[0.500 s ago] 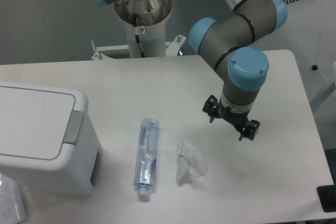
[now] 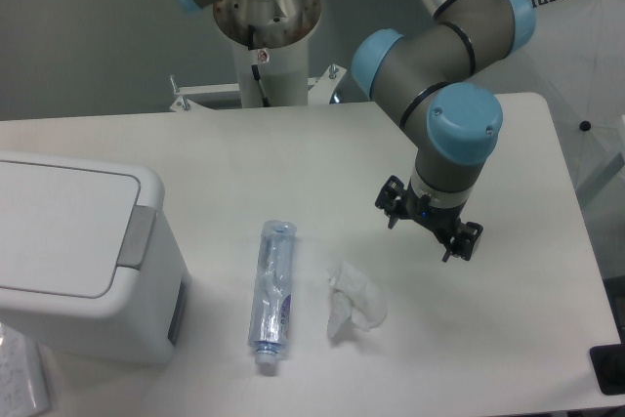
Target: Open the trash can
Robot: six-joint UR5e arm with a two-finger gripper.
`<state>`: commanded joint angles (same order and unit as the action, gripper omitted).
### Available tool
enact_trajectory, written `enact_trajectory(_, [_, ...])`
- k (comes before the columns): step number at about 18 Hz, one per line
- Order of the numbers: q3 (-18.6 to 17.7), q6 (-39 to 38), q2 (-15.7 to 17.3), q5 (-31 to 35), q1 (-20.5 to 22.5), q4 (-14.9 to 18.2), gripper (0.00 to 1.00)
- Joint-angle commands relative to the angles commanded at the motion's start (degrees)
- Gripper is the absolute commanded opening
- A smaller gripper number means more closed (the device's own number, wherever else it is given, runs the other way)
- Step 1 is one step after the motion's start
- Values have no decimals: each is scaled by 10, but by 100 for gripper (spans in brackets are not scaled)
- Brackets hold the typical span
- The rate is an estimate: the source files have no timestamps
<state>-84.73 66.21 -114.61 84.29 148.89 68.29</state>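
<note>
The trash can [image 2: 78, 261] is a large white boxy bin at the left of the table, its flat lid shut and its grey push tab [image 2: 139, 236] on the right edge of the lid. My gripper [image 2: 428, 229] hangs over the right part of the table, far to the right of the bin, pointing down. Its two fingers stand apart and hold nothing.
A clear plastic bottle [image 2: 272, 292] lies on the table between the bin and the gripper. A crumpled white wrapper [image 2: 354, 303] lies just right of it, below and left of the gripper. The arm's base column [image 2: 266, 36] stands at the back.
The gripper has barely moved. Nothing else has moved.
</note>
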Motion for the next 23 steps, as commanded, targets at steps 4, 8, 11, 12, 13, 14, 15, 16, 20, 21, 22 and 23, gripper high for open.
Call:
enact_trajectory(4, [6,-132,16,-67,-11,-10,100])
enact_trajectory(8, [8,-320,28,-136,-30,-75,100])
enact_trajectory(11, [11,-396,33,-166,-47,-99,100])
enact_trajectory(12, [11,-416,33,-168,-54,-99,100])
enact_trajectory(13, [12,-430,33,-168,-61,-100,100])
enact_trajectory(14, [13,-441,33,-168,-64,-105,100])
enact_trajectory(15, [14,-453,38,-168,-69,-116,100])
enact_trajectory(16, [18,-469,40,-168,-75,-127,100])
enact_trajectory(20, [41,-540,52,-170,-99,-142,100])
enact_trajectory(21, [42,-541,54,-184,-112,-151,100])
enact_trajectory(22, [41,-546,54,-215,-124,-155,100])
enact_trajectory(23, [34,-556,55,-255,-127,-155,100])
